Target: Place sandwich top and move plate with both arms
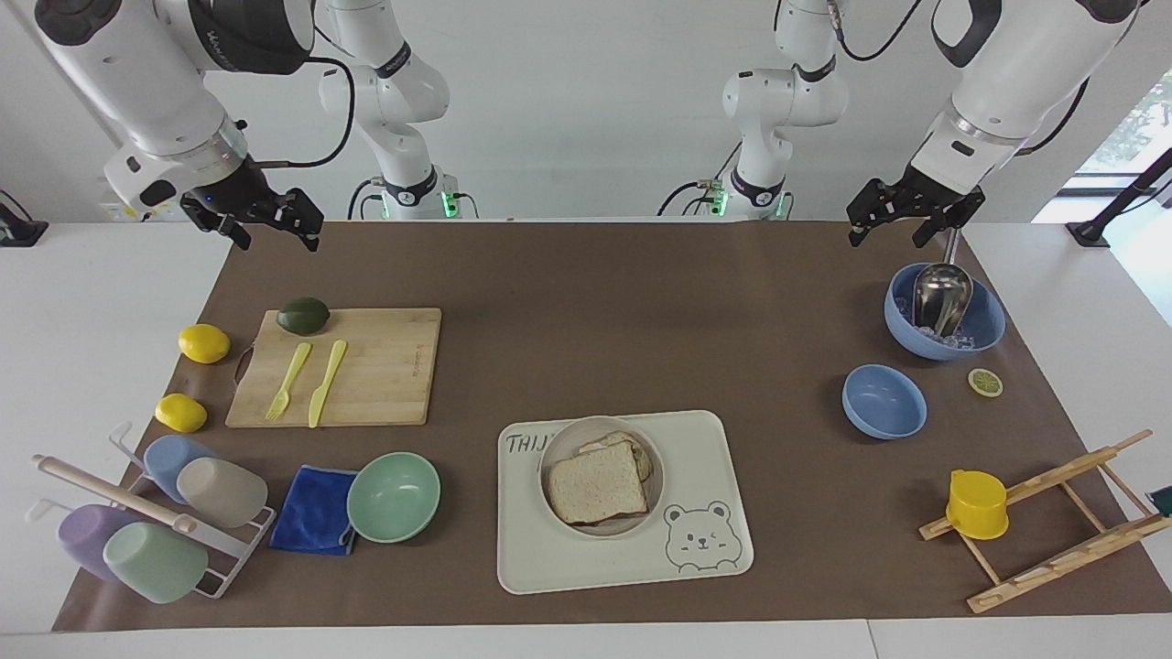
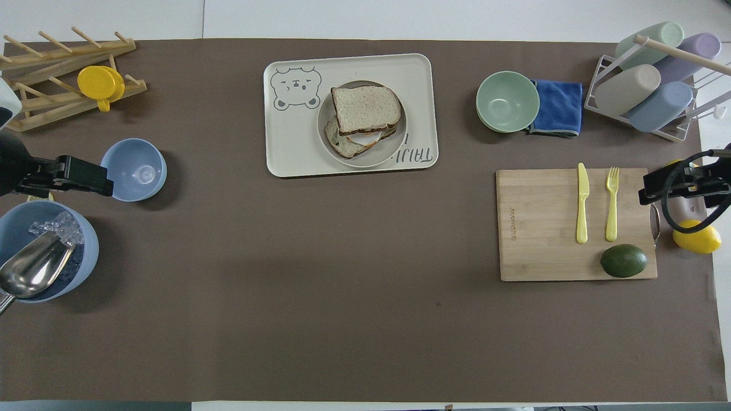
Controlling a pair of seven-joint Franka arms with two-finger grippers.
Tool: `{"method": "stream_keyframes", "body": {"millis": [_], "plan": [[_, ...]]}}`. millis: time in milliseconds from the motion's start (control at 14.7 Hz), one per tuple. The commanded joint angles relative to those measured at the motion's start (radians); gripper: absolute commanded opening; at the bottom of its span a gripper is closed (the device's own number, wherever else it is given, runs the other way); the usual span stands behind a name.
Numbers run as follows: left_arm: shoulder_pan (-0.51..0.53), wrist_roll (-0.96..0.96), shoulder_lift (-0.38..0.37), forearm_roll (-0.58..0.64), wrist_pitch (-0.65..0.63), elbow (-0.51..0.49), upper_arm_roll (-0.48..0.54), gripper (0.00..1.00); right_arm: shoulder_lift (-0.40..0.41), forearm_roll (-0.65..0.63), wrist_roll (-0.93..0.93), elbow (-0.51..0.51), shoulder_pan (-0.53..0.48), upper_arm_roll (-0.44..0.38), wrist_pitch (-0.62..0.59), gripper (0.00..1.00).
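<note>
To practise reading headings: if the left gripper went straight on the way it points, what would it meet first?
Probably bare brown mat beside the small blue bowl; the left gripper points almost straight down, but depth is unclear.

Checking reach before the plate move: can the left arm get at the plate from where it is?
Probably yes: the left gripper, open and empty, hangs over the mat's side edge, and the small blue bowl and bare mat lie between it and the plate on the tray.

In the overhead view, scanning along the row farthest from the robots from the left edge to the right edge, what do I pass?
Wooden peg rack carrying a yellow cup → cream rectangular tray with a bear drawing → round beige-grey plate holding the sandwich → mint-green bowl → blue folded cloth → white wire rack of pastel cups.
</note>
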Motion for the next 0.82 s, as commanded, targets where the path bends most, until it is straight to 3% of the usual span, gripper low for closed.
{"method": "stream_keyframes", "body": {"millis": [0,749], "plan": [[0.023,0.022,-0.004,0.017,0.023,0.007,-0.011,1.00,-0.016,0.003,0.014,-0.015,-0.009,0.009,-0.003,1.00],[0.026,0.013,-0.001,0.065,0.031,0.004,-0.012,1.00,-0.016,0.003,0.014,-0.015,-0.009,0.007,-0.003,1.00]]}}
